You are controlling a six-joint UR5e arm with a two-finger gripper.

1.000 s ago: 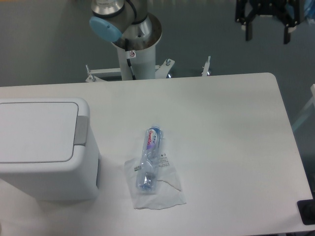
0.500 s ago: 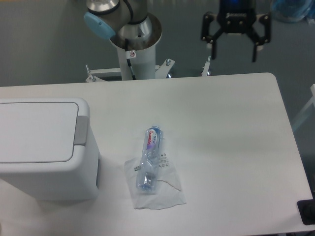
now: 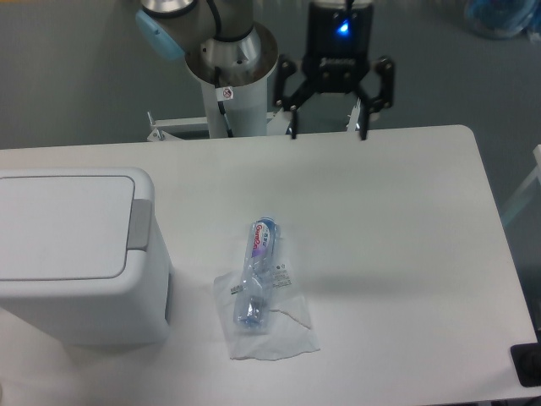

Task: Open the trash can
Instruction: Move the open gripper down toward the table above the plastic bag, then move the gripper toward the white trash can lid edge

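Note:
The trash can [image 3: 80,258] is a big white boxy bin at the table's left edge, its flat lid down and a grey push strip [image 3: 139,225] along the lid's right side. My gripper [image 3: 329,133] hangs over the table's back edge, well to the right of and behind the can. Its two black fingers are spread wide with nothing between them.
A crushed clear plastic bottle [image 3: 256,275] with a blue label lies on a crumpled clear wrapper [image 3: 270,326] near the table's middle, right of the can. The arm's white pedestal [image 3: 231,85] stands behind the table. A small black object [image 3: 527,365] sits at the front right corner.
The gripper has travelled left and lower, from the upper right corner of the view to just over the table's back edge. Can and bottle have not moved.

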